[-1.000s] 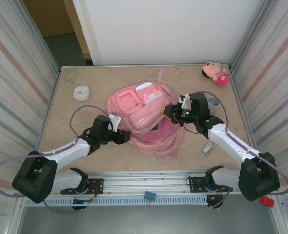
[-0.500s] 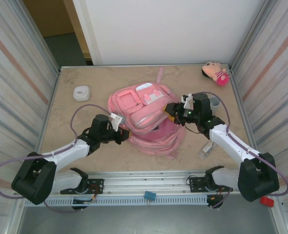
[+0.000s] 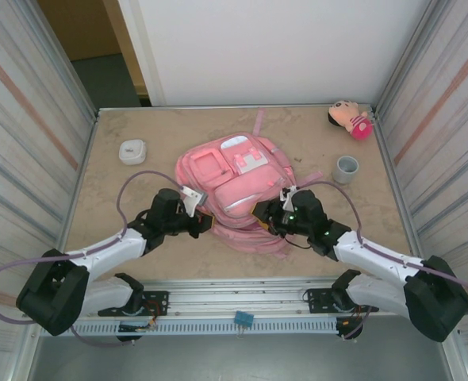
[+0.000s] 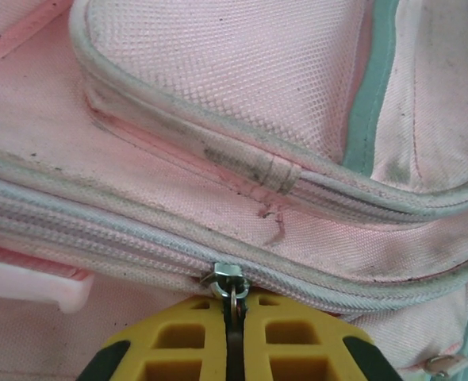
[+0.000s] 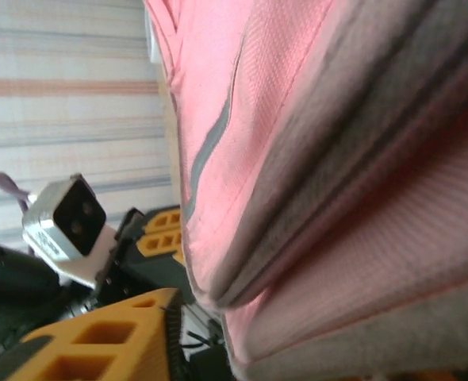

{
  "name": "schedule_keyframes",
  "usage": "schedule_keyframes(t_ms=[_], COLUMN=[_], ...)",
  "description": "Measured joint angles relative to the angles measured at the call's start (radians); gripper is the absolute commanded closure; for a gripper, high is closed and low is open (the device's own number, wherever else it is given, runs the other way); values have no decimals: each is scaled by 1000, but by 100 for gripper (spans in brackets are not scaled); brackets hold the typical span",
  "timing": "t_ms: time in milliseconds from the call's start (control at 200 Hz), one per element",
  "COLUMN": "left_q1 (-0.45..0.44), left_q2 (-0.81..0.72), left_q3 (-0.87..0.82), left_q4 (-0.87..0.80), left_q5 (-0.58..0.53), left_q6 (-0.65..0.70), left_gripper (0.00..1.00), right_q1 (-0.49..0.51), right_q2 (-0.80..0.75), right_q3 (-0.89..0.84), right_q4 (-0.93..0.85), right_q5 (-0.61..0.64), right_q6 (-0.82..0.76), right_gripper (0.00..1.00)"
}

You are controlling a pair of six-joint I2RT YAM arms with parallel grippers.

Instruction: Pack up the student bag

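the white round case (image 3: 132, 150) lay well apart at the far left of the tabletop (image 3: 107, 198) and was judged no part of this step. the left arm (image 3: 115, 242) was stretched to the near left edge of the student bag (image 3: 234, 171), which lay flat, front pockets up, in the middle of the tabletop. in the left wrist view the left jaws were seen fully closed on the small metal zip pull (image 4: 232, 284), which was pinched between the yellow pads (image 4: 337, 329), with the zip track (image 4: 99, 214) running off to either side. the step in hand was judged to be the drawing of that zip. it would best be done by a pull kept along the line of the track, low and close to the fabric, since a pull across it could be expected to jam the slider or let the thin tab slip out. the right jaws, at the end of the right arm (image 3: 377, 258), were set at the near right side of the bag, and pink fabric bulged over one yellow finger (image 5: 99, 341) in the right wrist view. whether cloth was gripped there, or how wide they stood, could not be told. a steady hold at that side was judged needed, so that the soft bag would not slide with the zip. the grey cup (image 3: 346, 168) and the plush doll (image 3: 350, 119) stood well apart at the far right.
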Motion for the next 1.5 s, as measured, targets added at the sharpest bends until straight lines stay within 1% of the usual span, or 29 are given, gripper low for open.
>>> schedule_keyframes(t_ms=[90,220,316,436,486,596,631,691,787,817,887,1012,1122,1223,1313,1343,1393,1438,1503], left_q1=[-14,-49,-83,-116,-124,-137,-143,-157,-177,-178,-179,-179,-179,-179,-175,-172,-161,-150,-136], left_q2=[-1,-5,-9,-10,-10,-10,-14,-29,-79,-96,-138,-182,-163,-100,-14,9,45,72,106], left_q3=[12,34,51,63,67,72,74,82,104,114,141,172,185,188,203,206,211,217,228], left_q4=[-24,-73,-107,-143,-151,-153,-155,-162,-188,-201,-235,-288,-327,-331,-323,-315,-290,-272,-240], left_q5=[-28,-80,-103,-103,-98,-56,-37,-6,22,22,0,-102,-200,-290,-353,-363,-374,-380,-380], left_q6=[14,46,82,112,118,138,146,158,195,216,283,447,610,747,843,865,899,917,941], left_gripper=[94,92,91,90,87,74,68,54,39,37,36,34,31,25,24,25,33,43,55], right_q1=[11,16,11,-7,-15,-43,-59,-96,-164,-182,-219,-283,-320,-328,-328,-329,-331,-335,-341], right_q2=[52,98,110,114,114,114,115,119,148,159,179,200,221,243,260,265,272,278,284], right_q3=[2,12,51,100,114,140,148,176,265,295,356,398,410,428,451,459,472,481,486], right_q4=[39,61,35,15,10,0,-10,-49,-163,-201,-283,-369,-414,-439,-456,-465,-476,-485,-493], right_q5=[19,35,38,38,38,32,17,-29,-142,-174,-240,-341,-397,-432,-457,-463,-471,-481,-494], right_q6=[14,22,11,-8,-14,-43,-59,-100,-208,-246,-333,-447,-504,-541,-575,-583,-598,-609,-621], right_gripper=[83,93,97,98,98,98,98,98,98,98,98,98,98,98,98,98,98,98,99])
